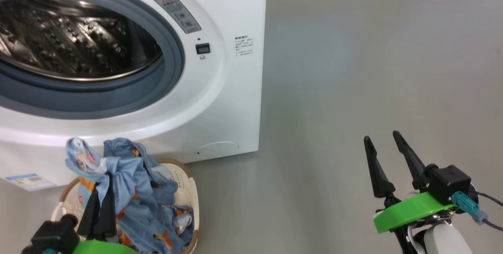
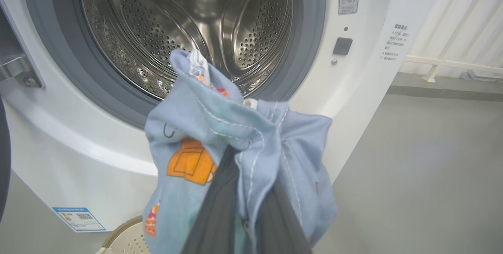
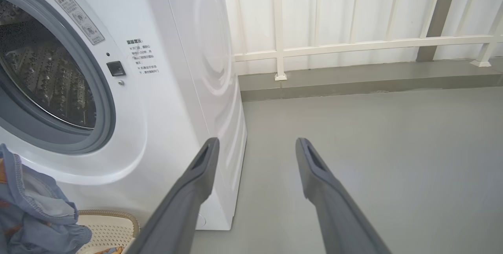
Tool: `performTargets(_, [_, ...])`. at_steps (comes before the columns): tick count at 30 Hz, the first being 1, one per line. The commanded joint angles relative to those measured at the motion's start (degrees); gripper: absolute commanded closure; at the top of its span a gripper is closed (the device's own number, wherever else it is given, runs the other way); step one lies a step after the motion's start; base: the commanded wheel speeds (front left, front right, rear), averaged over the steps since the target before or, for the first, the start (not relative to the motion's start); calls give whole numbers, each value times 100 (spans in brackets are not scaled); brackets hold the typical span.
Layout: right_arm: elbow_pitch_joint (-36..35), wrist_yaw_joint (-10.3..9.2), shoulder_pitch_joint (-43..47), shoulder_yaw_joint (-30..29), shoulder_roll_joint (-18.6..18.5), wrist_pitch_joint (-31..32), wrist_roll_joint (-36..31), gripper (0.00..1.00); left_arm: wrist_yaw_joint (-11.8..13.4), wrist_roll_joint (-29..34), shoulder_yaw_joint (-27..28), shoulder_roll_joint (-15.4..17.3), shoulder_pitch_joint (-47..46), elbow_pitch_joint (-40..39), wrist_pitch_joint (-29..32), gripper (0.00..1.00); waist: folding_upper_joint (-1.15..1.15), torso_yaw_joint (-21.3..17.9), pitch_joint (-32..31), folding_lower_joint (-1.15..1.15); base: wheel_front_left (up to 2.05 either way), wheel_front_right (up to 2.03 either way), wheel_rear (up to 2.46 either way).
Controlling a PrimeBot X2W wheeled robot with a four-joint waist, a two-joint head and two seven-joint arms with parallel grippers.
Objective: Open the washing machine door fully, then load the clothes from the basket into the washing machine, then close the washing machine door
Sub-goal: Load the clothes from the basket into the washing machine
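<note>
Nearest, the left gripper (image 1: 104,191) is clenched on a bunch of the clothes (image 1: 133,191), light blue fabric with orange prints; the top of the bunch stands above the basket (image 1: 188,191) while the rest trails down into it; the basket sits on the floor (image 1: 353,89) against the foot of the washing machine (image 1: 235,100), below its opening; the right gripper (image 1: 382,136) hangs released and empty, well apart to the right over bare floor; beyond, the steel drum (image 1: 74,37) gapes uncovered, up and forward of the held cloth; the left arm is much the nearer, so the coming move looks like a raise and push forward over the grey gasket (image 1: 173,69), high enough for the trailing end to clear.
</note>
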Motion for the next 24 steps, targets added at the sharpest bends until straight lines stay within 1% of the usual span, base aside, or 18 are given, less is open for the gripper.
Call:
performTargets(1, [-112,16,75,171,12,-28,-56,0,61,9,168,74,12,-223,-76,100,0,3,-138,0,0,0,0])
performTargets(9, [-99,16,239,138,37,-28,-85,0,235,71,228,73,431,-733,-76,100,0,-38,-455,0,0,0,0])
performTargets(14, [-116,16,301,96,46,-28,-106,0,263,264,269,73,618,-973,-76,100,0,-40,-531,0,0,0,0])
performTargets(24, [-188,16,405,27,55,-28,-220,0,379,312,304,73,888,-1058,-76,100,0,-1,-590,0,0,0,0])
